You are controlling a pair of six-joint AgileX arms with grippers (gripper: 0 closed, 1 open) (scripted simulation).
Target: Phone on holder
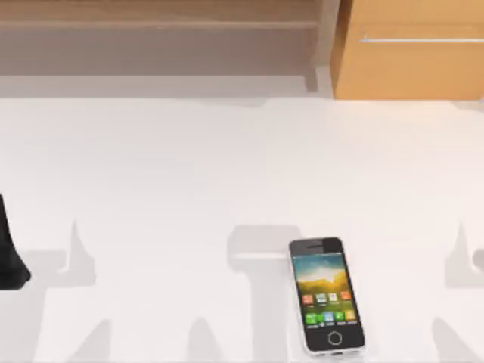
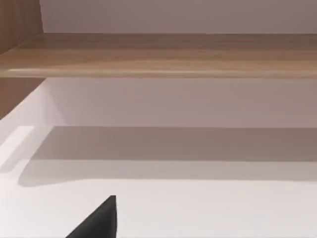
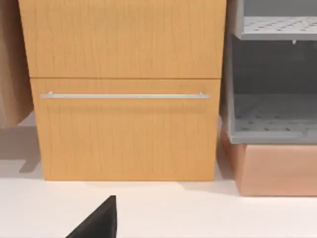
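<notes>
The phone [image 1: 327,296] lies flat on the white table, screen up, at the front just right of the middle. Its home button points toward the front edge. A black upright object [image 1: 10,249], cut off by the top view's left edge, looks like the holder, and it stands well apart from the phone. A black tip of my left gripper [image 2: 96,223] shows in the left wrist view, over bare table and facing a wooden shelf. A like black tip of my right gripper [image 3: 96,223] shows in the right wrist view, facing a wooden drawer cabinet. Neither gripper is near the phone.
A wooden shelf [image 1: 151,30] runs along the back left of the table. A wooden drawer cabinet [image 1: 408,53] with a metal handle [image 3: 124,95] stands at the back right. Beside it is a grey perforated rack [image 3: 272,119]. Arm shadows fall along the table's front.
</notes>
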